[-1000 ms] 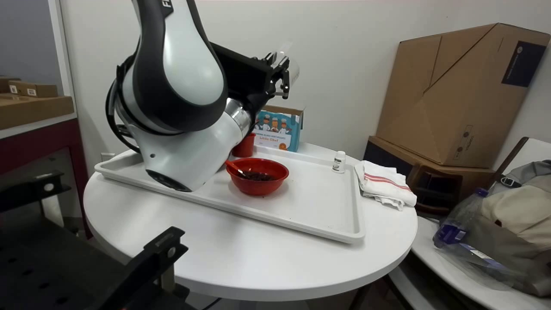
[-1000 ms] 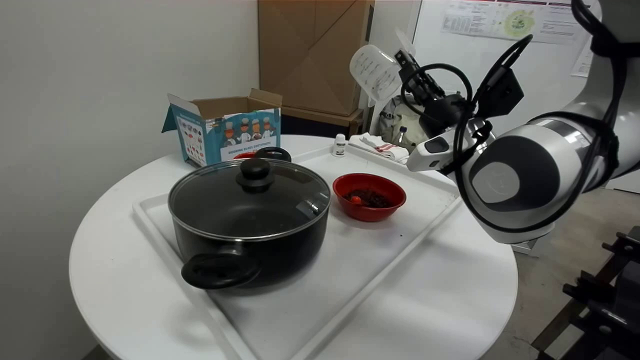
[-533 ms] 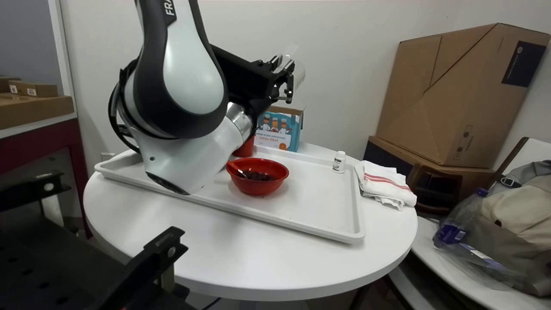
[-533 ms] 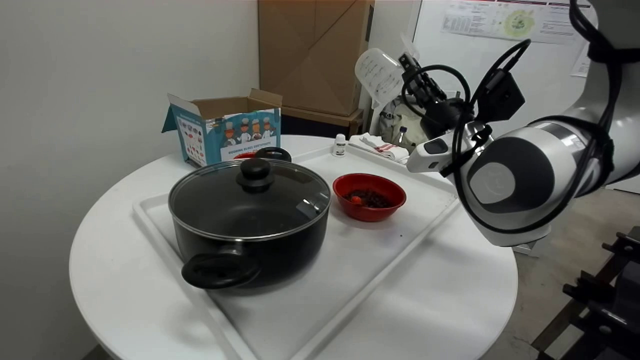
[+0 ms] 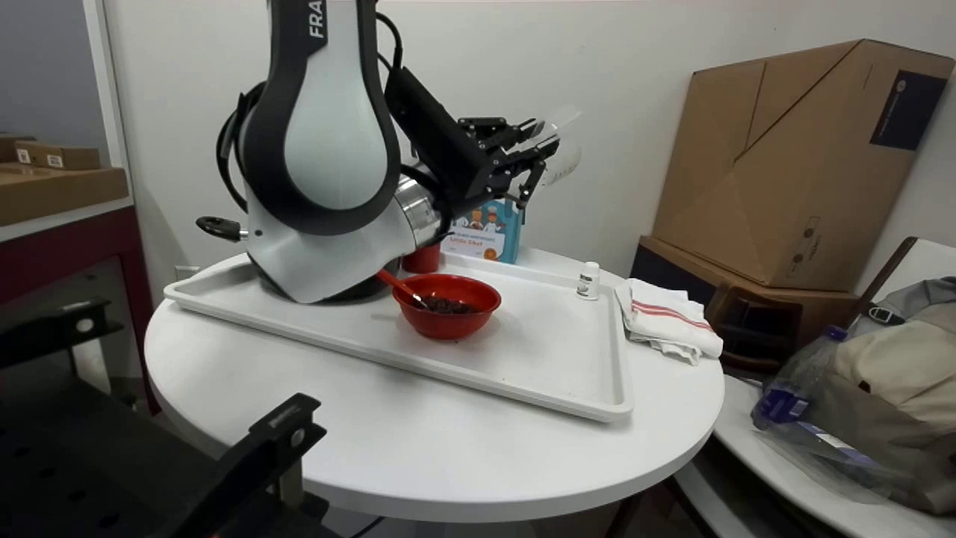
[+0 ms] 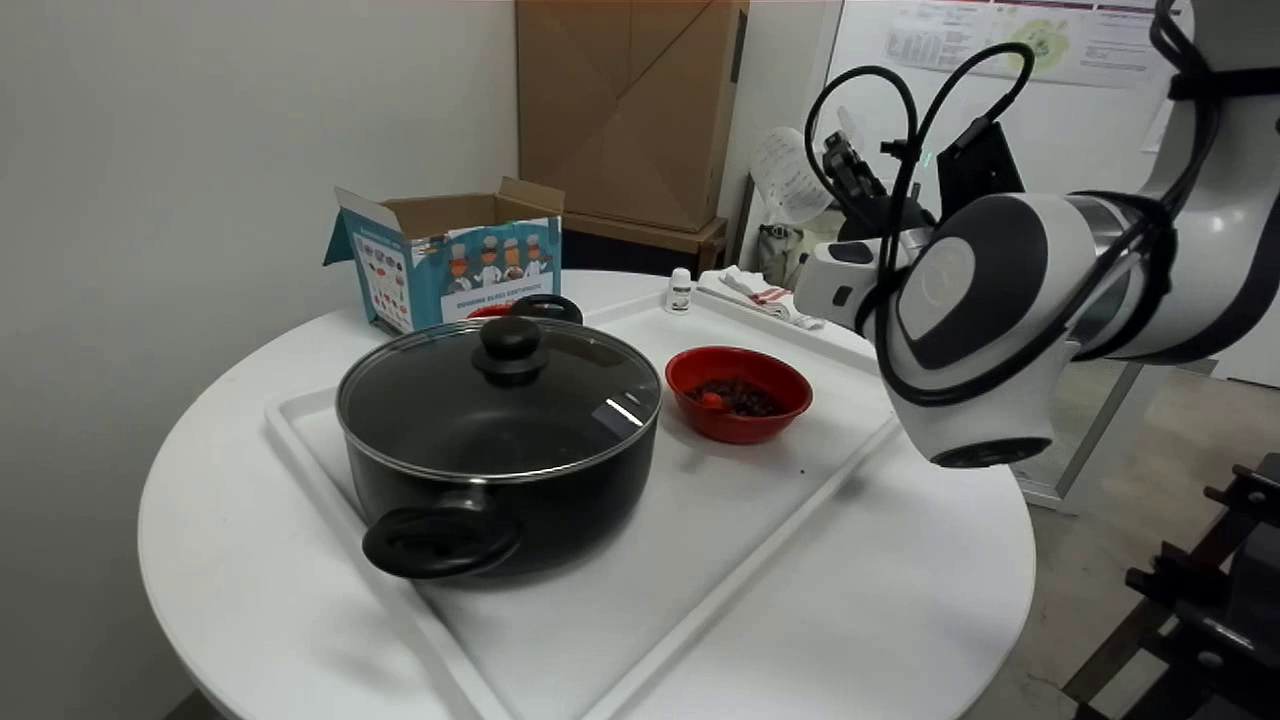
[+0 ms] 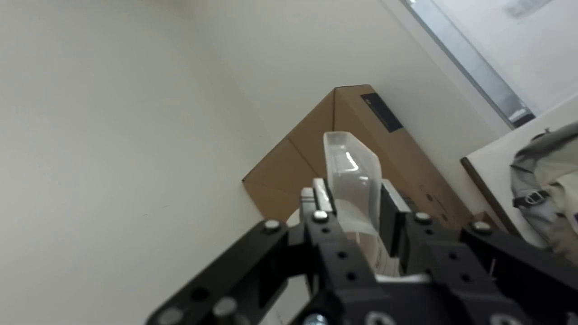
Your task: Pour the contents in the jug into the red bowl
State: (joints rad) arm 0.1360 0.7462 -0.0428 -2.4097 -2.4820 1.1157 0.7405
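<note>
The clear jug shows in both exterior views, tilted and held high above the table. My gripper is shut on the jug's handle, with one finger on each side. The gripper shows in both exterior views. No contents show through the jug's walls. The red bowl sits on the white tray, lower than the jug. It holds dark bits and a red-handled spoon. The bowl also shows in an exterior view.
A black lidded pot stands on the tray beside the bowl. A red cup and an open blue carton are behind. A small white bottle stands at the tray's edge, with a folded towel past it.
My gripper has carried the jug rightward and slightly down in both exterior views, and the wrist has turned. The arm now uncovers part of the black pot. The bowl has not moved.
</note>
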